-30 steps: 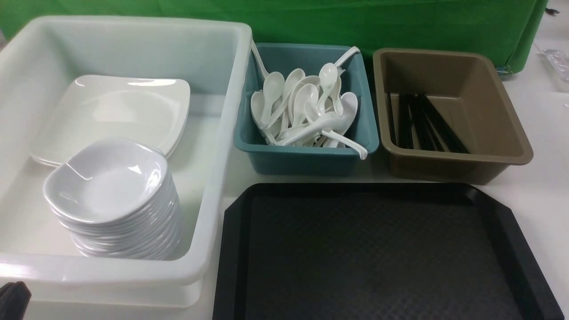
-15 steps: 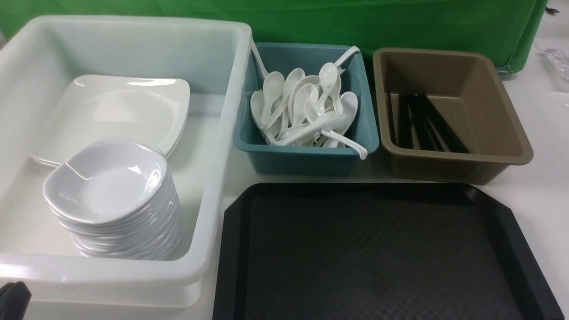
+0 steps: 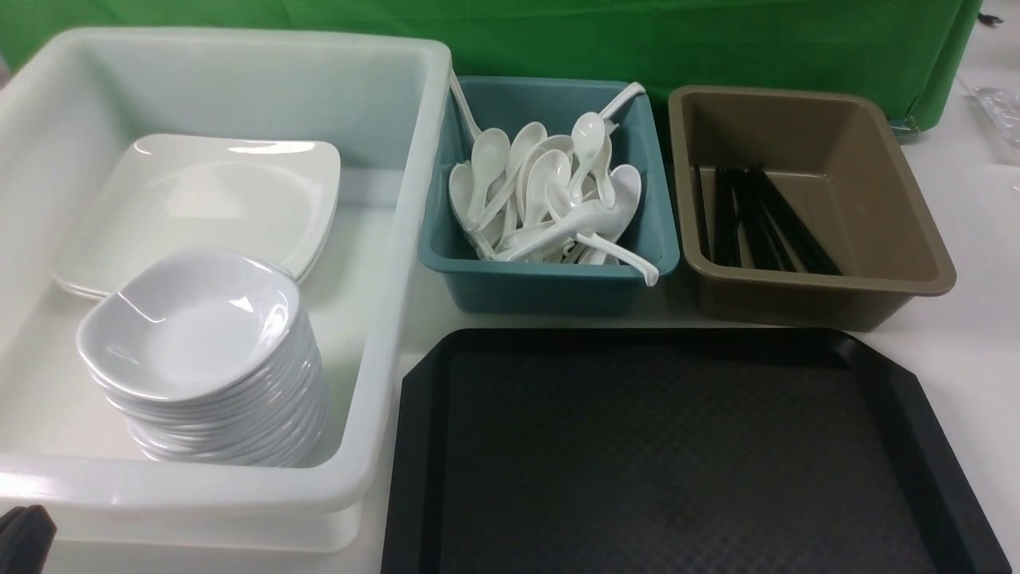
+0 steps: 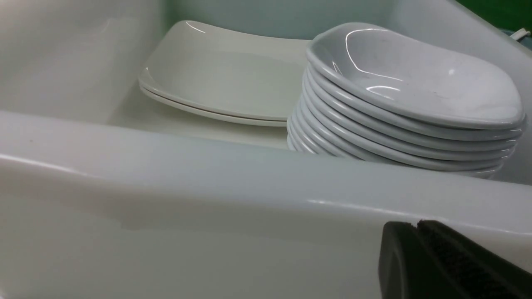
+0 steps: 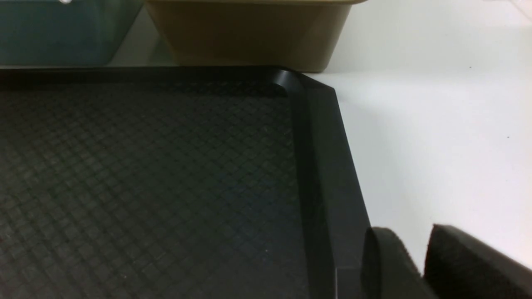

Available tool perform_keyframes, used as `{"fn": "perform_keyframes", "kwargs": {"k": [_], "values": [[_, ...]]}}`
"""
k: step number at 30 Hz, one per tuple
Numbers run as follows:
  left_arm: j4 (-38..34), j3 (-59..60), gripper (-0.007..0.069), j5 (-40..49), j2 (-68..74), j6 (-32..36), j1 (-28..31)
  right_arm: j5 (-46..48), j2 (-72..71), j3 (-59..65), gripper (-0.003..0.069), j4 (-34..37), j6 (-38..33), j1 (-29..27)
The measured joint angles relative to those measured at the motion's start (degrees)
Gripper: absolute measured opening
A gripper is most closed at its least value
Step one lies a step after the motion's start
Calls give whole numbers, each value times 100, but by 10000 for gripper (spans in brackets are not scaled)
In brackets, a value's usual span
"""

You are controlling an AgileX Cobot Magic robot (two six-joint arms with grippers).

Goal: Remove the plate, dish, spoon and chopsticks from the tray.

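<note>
Nothing moved since 1 s ago. The tray [image 3: 685, 454], lower right of frame, was bare, so the job looked done. Left gripper [image 4: 417, 226] was pressed closed w/ nothing in it; right gripper [image 5: 417, 249] was a bit apart, holding nothing.

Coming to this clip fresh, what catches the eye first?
The black tray in the near foreground lies bare. Behind it, white spoons heap in a teal bin, with black chopsticks in the brown bin beside it. At left, a white tub holds stacked dishes and plates.
</note>
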Motion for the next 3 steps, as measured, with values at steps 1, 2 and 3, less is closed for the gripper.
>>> {"fn": "perform_keyframes", "kwargs": {"k": [1, 2, 3], "values": [[0, 0, 11, 0, 0, 0, 0, 0, 0, 0, 195, 0, 0, 0], [0, 0, 11, 0, 0, 0, 0, 0, 0, 0, 195, 0, 0, 0], [0, 0, 11, 0, 0, 0, 0, 0, 0, 0, 196, 0, 0, 0]]}}
